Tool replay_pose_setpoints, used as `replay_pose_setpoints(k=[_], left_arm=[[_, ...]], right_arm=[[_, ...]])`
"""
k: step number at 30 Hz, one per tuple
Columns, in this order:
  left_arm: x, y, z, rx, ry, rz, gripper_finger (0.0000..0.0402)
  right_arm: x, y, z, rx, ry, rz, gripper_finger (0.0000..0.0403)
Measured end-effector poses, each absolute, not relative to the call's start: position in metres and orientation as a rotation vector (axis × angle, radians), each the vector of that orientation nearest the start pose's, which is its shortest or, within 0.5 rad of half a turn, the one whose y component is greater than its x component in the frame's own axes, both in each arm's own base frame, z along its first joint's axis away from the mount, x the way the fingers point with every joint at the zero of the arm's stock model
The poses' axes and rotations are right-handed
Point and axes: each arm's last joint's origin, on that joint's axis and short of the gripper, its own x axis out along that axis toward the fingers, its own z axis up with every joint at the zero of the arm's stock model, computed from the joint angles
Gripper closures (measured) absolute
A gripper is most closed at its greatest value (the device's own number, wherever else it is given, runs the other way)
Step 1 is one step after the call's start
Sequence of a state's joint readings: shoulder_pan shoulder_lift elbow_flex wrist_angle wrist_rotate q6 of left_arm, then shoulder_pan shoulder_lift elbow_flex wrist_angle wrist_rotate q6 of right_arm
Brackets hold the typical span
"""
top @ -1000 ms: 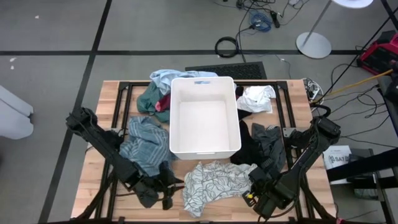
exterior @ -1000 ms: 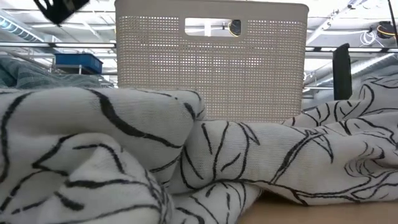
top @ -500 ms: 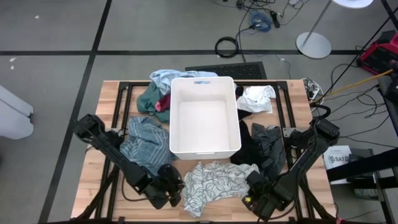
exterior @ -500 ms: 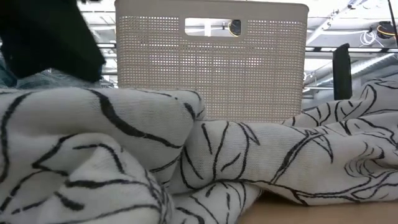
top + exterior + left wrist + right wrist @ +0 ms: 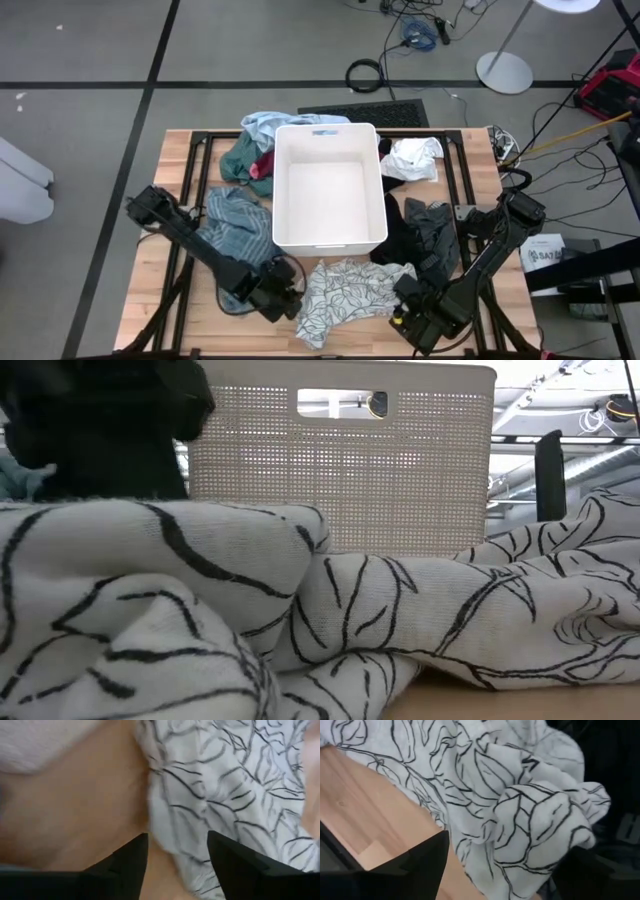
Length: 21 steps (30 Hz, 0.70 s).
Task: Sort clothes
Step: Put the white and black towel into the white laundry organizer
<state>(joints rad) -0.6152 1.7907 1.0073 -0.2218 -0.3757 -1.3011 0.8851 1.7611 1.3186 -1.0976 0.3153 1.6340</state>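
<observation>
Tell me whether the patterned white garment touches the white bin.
Not touching: the high view shows the leaf-patterned white garment bunched just in front of the white bin's near wall, with a narrow strip of table between them.

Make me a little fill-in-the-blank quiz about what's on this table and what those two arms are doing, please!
1. The white bin in the middle of the table holds ____ clothes.
2. Both grippers flank the white garment printed with ____ leaf lines.
3. The left gripper has its fingers ____ over that garment's edge.
4. The teal striped garment lies on the bin's ____ side in the high view.

Missing words: no; black; open; left
</observation>
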Motion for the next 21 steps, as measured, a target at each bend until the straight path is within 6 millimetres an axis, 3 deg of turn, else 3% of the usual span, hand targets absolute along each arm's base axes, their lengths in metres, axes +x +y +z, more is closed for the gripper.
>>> replay_pose_setpoints(k=[6,14,17,21], left_arm=[[0.310,-0.186,0.129,-0.813,0.831,0.332,0.0155],[0.316,-0.180,0.111,-0.780,0.881,0.350,0.0162],[0.314,-0.179,0.108,-0.767,0.903,0.361,0.0218],[0.314,-0.180,0.107,-0.722,0.916,0.346,0.0352]], right_arm=[[0.204,0.244,0.218,0.453,1.118,-0.613,0.0101],[0.195,0.251,0.220,0.433,1.079,-0.582,0.0103],[0.190,0.253,0.223,0.439,1.055,-0.573,0.0103],[0.184,0.253,0.233,0.470,1.006,-0.556,0.0103]])
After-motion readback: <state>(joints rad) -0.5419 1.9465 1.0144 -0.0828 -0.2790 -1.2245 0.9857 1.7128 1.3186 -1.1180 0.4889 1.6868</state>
